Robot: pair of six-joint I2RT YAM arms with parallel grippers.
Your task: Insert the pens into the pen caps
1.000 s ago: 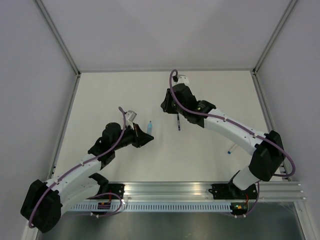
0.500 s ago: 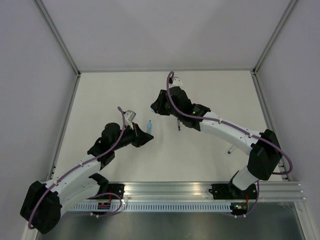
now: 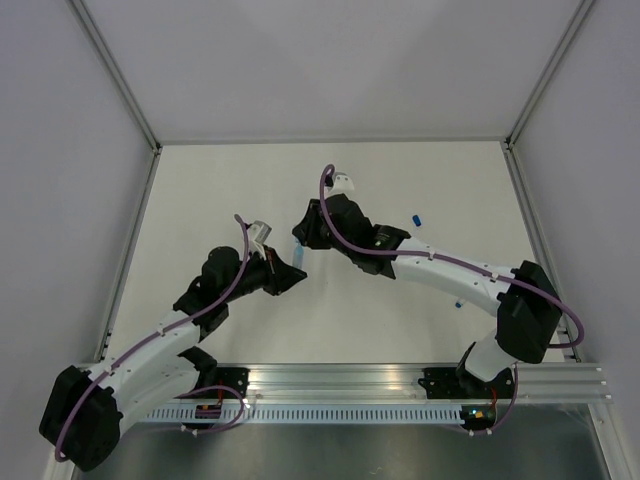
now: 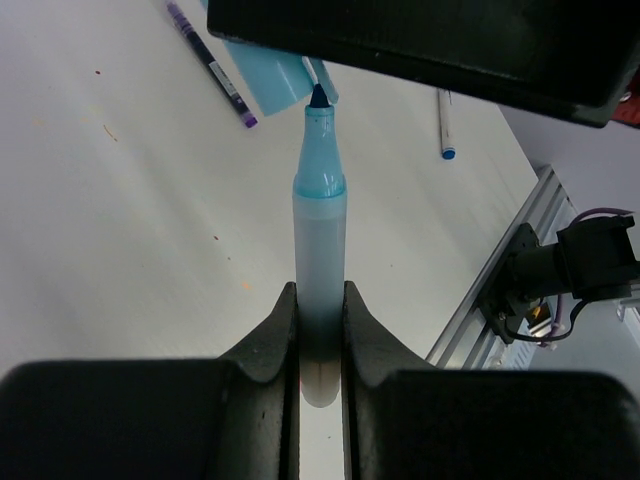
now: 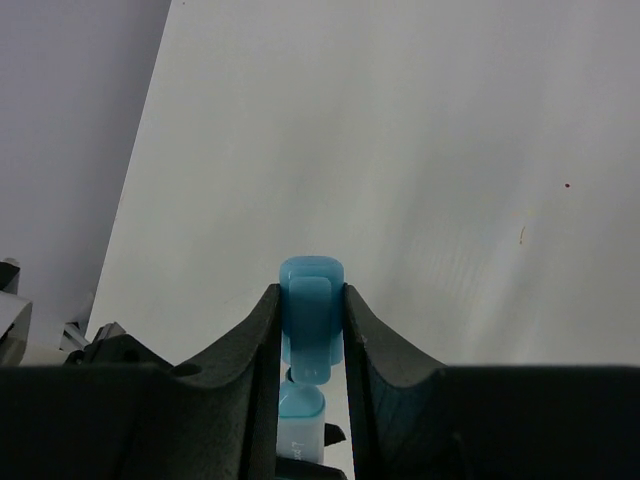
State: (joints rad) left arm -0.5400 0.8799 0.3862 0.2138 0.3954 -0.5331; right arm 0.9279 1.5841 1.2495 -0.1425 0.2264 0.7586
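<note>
My left gripper is shut on a pen with a pale barrel, sky-blue neck and dark tip, pointing away from it. My right gripper is shut on a sky-blue pen cap. The cap's open end sits right at the pen tip; the tip looks just outside the cap. A slim dark pen and a white pen with a blue end lie on the table. A dark blue cap lies behind the right arm.
The white table is walled at the back and both sides. An aluminium rail runs along the near edge with both arm bases. The right arm's forearm stretches across the table's right half.
My right gripper has moved left and nearer with the sky-blue cap, up to the pen tip. The dark blue cap is uncovered; the dark pen is now under the arm. The left arm held still.
</note>
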